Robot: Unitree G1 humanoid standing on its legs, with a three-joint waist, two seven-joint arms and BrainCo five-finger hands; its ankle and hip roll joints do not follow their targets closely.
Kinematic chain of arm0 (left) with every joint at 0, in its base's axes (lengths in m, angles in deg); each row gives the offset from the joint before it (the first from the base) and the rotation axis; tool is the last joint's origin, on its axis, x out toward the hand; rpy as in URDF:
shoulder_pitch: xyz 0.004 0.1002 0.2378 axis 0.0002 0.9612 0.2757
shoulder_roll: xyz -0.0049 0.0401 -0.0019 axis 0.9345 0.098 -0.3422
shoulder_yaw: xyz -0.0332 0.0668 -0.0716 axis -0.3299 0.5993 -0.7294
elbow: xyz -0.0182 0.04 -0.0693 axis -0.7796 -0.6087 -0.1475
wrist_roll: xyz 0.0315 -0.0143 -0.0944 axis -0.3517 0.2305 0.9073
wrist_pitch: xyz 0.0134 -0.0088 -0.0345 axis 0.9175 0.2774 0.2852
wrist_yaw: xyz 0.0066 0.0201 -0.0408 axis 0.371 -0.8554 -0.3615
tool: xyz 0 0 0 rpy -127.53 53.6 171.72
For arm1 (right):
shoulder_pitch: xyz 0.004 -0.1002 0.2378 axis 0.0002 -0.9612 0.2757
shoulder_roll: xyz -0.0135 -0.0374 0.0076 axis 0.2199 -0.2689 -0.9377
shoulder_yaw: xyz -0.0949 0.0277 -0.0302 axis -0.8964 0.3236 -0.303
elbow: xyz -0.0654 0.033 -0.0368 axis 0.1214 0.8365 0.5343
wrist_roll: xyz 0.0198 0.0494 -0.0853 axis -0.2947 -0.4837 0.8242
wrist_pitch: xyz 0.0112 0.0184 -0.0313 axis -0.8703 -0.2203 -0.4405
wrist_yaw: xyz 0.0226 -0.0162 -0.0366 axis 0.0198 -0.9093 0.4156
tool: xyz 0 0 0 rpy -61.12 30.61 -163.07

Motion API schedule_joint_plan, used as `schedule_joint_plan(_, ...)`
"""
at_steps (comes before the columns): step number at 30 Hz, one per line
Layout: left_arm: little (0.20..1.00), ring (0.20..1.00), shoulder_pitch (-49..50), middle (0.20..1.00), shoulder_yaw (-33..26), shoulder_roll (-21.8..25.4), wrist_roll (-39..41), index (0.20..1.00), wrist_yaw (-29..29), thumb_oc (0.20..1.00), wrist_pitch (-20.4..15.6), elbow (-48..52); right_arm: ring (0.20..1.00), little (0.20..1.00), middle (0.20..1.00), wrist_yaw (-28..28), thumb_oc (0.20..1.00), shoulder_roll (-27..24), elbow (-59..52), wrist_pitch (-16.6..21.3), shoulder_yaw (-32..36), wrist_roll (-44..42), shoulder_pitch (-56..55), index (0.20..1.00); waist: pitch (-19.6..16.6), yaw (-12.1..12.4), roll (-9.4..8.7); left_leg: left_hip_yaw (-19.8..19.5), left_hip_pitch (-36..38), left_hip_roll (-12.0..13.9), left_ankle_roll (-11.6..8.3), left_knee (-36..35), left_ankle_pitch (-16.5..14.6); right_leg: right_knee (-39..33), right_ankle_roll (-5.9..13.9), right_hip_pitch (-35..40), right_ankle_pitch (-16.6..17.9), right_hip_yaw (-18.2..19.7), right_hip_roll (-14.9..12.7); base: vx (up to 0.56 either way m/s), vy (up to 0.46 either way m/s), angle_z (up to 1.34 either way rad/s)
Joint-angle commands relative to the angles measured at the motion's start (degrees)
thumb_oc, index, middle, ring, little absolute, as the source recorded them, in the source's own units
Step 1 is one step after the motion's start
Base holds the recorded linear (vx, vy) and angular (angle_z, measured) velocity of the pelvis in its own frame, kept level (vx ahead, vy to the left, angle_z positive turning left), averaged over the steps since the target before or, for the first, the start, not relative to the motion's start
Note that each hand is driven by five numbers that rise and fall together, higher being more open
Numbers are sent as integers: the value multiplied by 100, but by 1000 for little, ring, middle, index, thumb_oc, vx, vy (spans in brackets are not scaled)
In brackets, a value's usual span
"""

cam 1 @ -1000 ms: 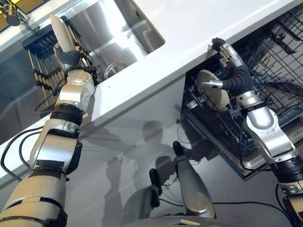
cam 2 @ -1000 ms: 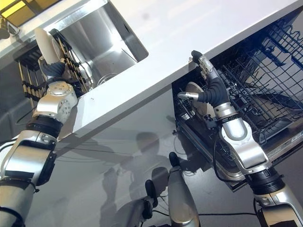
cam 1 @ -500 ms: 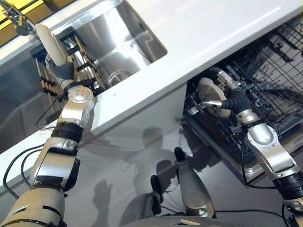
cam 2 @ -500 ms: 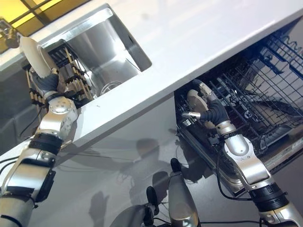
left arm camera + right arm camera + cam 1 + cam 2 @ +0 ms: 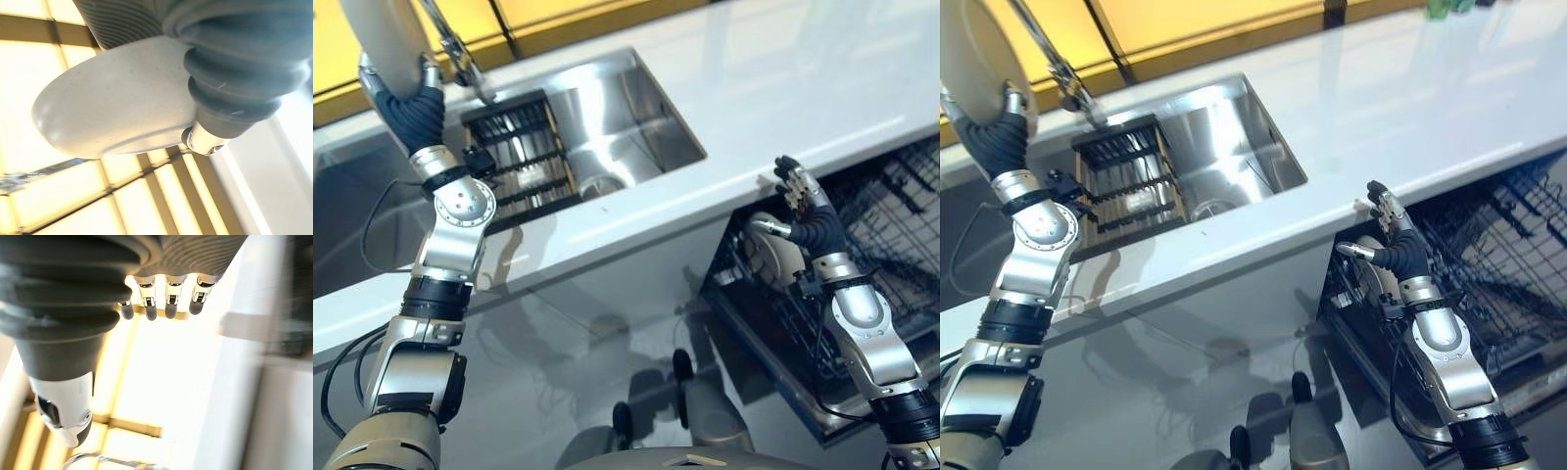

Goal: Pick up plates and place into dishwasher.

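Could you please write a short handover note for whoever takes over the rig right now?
Left hand: raised high above the dish rack in the sink, shut on a pale plate.
Right hand: open, holding nothing, at the counter edge just above the open dishwasher.
Done: one plate stands upright at the left side of the dishwasher rack, just below the right hand.
Left: bring the left hand's plate over to the dishwasher and slot it into the rack.
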Motion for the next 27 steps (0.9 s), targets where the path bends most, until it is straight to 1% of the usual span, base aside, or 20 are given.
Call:
schedule_joint_plan(1,200,200,203,200,437,444,484,200,-1125,200,-764,535,1000,1000,1000,-118,1000,27,-331,755,235,29,473,1000,-606,244,-59,133,92,-262,229,-162,-129,68,735,-179,-209,364,-96,-146,32,8)
schedule_joint_plan(2,200,200,247,200,486,442,574,200,-1380,200,-780,681,1000,1000,1000,-102,1000,3,-342,794,246,12,534,1000,-636,284,-59,130,119,-259,229,-199,-124,33,743,-137,-201,342,-101,-113,21,5)
schedule_joint_plan(4,200,200,300,200,688,463,924,200,-2104,200,-882,988,1000,1000,1000,-33,1000,-81,-351,891,237,-65,710,1000,-705,382,-72,99,181,-260,232,-293,-112,-36,767,-47,-182,289,-119,-111,9,4)
schedule_joint_plan(6,200,200,332,200,936,472,1431,200,-3082,200,-892,1300,1000,1000,1000,99,1000,-217,-420,928,197,-250,961,1000,-789,500,-94,48,260,-258,231,-409,-86,-102,794,55,-144,215,-145,-142,4,10)
schedule_joint_plan(8,200,200,286,200,1108,477,1900,200,-3795,200,-889,1390,1000,1000,1000,184,1000,-263,-415,952,101,-372,1182,1000,-825,575,-103,-9,314,-269,235,-477,-66,-155,808,126,-116,173,-160,-115,7,11)
schedule_joint_plan(9,200,200,244,200,1174,489,2099,200,-4073,200,-850,1430,1000,1000,1000,213,1000,-267,-413,916,44,-412,1308,1000,-847,607,-113,-30,334,-279,241,-495,-67,-164,824,145,-91,158,-179,-90,9,6)
schedule_joint_plan(10,200,200,227,200,1252,499,2403,200,-4491,200,-797,1488,1000,1000,1000,252,1000,-270,-411,885,-20,-432,1432,1000,-879,653,-119,-60,356,-294,252,-510,-70,-178,836,172,-76,140,-196,-82,9,7)
schedule_joint_plan(13,200,200,217,200,1421,513,2818,200,-5424,200,-625,1642,1000,1000,1000,378,1000,-243,-384,801,-167,-472,1666,1000,-943,736,-111,-117,404,-330,278,-527,-78,-226,858,236,-42,115,-225,-81,17,4)
schedule_joint_plan(15,200,200,161,200,1525,592,3145,200,-5917,200,-469,1717,1000,1000,1000,452,1000,-279,-367,736,-238,-540,1766,1000,-986,770,-117,-131,423,-361,304,-503,-96,-249,875,265,-12,101,-254,-74,25,1)
schedule_joint_plan(17,200,200,140,200,1531,656,3364,200,-6322,200,-347,1736,1000,1000,1000,541,1000,-276,-374,669,-270,-618,1801,1000,-1007,793,-121,-125,430,-374,321,-469,-111,-250,889,284,8,75,-282,-50,22,5)
schedule_joint_plan(21,200,200,130,200,1515,851,3658,200,-6888,200,-153,1803,1000,1000,1000,749,1000,-311,-403,594,-242,-741,1734,1000,-1069,804,-122,-105,447,-384,339,-445,-116,-283,906,331,37,36,-323,-42,23,2)
schedule_joint_plan(27,200,200,144,200,1376,1108,3777,200,-7339,200,53,1797,1000,1000,1000,1039,1000,-317,-446,580,-100,-961,1606,1000,-1107,781,-131,-54,467,-380,362,-406,-139,-292,927,355,74,9,-374,-1,7,1)
